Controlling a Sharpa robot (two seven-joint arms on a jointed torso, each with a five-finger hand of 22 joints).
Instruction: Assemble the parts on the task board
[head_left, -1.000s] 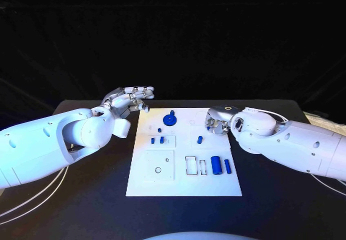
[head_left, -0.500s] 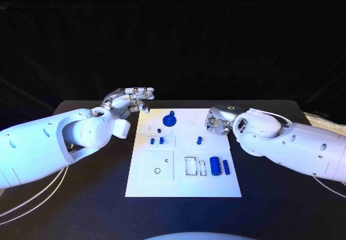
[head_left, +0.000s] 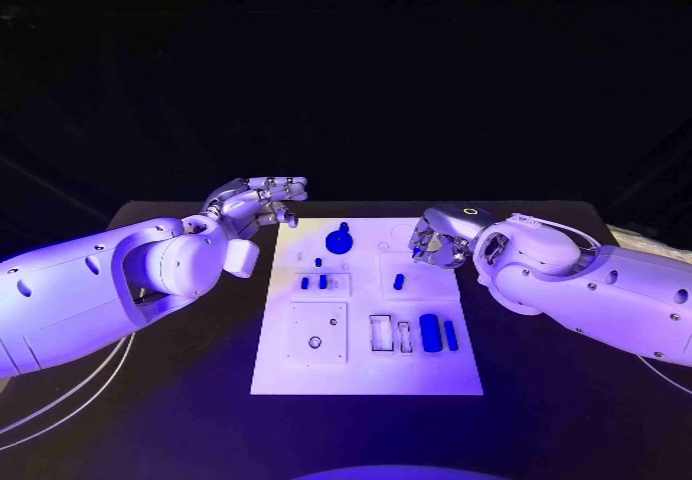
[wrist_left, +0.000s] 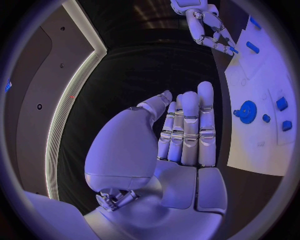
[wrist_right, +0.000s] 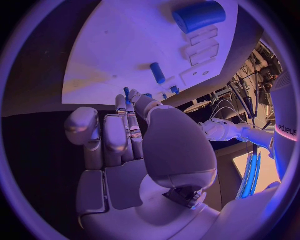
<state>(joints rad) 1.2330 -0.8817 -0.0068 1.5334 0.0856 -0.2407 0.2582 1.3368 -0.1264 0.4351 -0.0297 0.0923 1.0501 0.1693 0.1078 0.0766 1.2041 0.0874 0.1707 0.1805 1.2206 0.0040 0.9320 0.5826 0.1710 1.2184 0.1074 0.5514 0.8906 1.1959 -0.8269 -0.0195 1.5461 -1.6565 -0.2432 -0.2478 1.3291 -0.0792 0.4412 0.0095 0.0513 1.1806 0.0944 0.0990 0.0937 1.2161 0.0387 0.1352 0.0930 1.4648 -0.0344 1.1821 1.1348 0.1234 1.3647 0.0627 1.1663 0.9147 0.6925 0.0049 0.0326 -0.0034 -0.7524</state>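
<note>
The white task board (head_left: 368, 355) lies mid-table. On it are a blue gear-like disc (head_left: 339, 241), three small blue pegs (head_left: 313, 282) below it, a single peg (head_left: 398, 282) and two blue cylinders (head_left: 438, 330) near the right edge. My left hand (head_left: 260, 205) hovers off the board's far left corner with its fingers straight and together (wrist_left: 187, 125) and nothing in it. My right hand (head_left: 437, 245) is over the board's right edge with its fingers curled. A small blue part (wrist_right: 127, 92) sits at its fingertips, seen also in the left wrist view as the small blue part (wrist_left: 232, 49).
Both white forearms flank the board, the left arm (head_left: 101, 290) low over the table's left side and the right arm (head_left: 591, 290) over its right side. Black table (head_left: 188, 400) surrounds the board. White cables (head_left: 58, 400) hang at the left.
My right arm has risen slightly while the hand keeps its curled pose. The left hand has stayed where it was.
</note>
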